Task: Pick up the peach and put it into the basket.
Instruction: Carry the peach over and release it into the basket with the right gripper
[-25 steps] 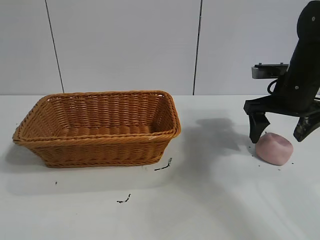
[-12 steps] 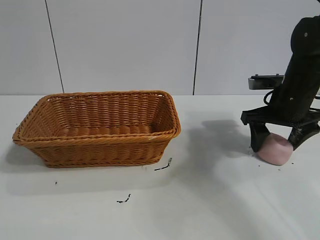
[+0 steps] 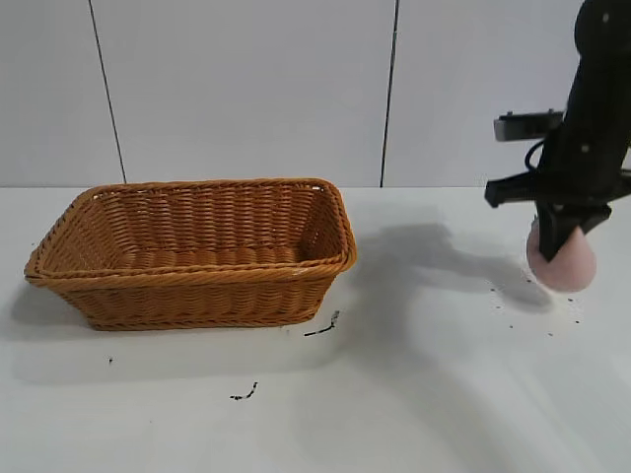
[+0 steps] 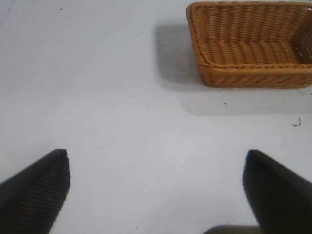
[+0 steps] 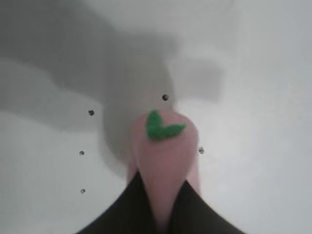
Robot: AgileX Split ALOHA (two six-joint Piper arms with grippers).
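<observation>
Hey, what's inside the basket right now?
Nothing visible: the basket shows only bare woven floor, though its near wall hides the front strip of that floor. The peach hangs off to the side, pinched in the right gripper above the table.

White matte table (image 3: 414, 394) spans the foreground, soft shadows at 3 o'clock and small dark specks (image 3: 322, 327) near centre, backed at 12 o'clock by a pale grey panelled wall (image 3: 246, 89) with two dark vertical seams.

The right arm (image 3: 592, 118) is matte black, with a small grey box mounted at its wrist and a black cable looping beside it. Its pincer (image 3: 558, 246) has tapered black fingers. The left pincer (image 4: 156, 190) shows two broad black fingers (image 4: 34, 192) with finely ribbed faces.
</observation>
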